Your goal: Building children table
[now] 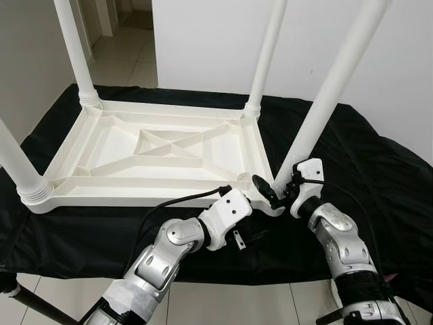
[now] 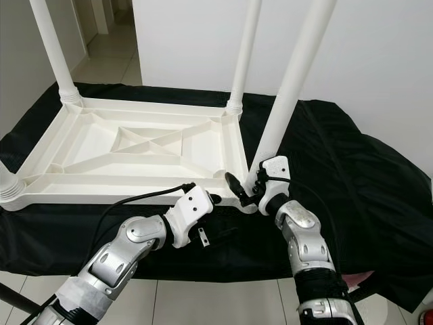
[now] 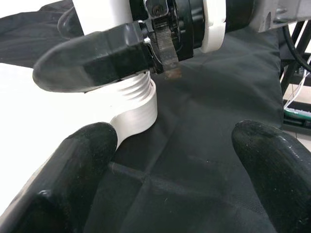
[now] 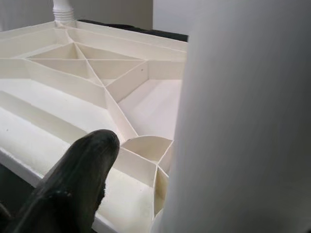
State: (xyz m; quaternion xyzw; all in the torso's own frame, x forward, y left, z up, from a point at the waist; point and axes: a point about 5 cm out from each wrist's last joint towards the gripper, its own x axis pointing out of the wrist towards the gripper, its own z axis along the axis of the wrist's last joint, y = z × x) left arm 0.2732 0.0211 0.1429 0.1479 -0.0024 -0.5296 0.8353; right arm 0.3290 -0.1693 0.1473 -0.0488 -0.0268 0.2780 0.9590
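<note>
White plastic children's table lies upside down on a black-draped desk. The right end effector clasps the tilted near-corner leg, seemingly to seat it; left end effector rests released beside that corner.

A room in a home is shown. Plain white walls are seen behind the work area, and a floor of large pale tiles lies below. At the upper left a doorway opens onto a passage with the same pale tiling. A black cloth is spread over a low surface, and on it a white plastic children's table is laid upside down.
</note>
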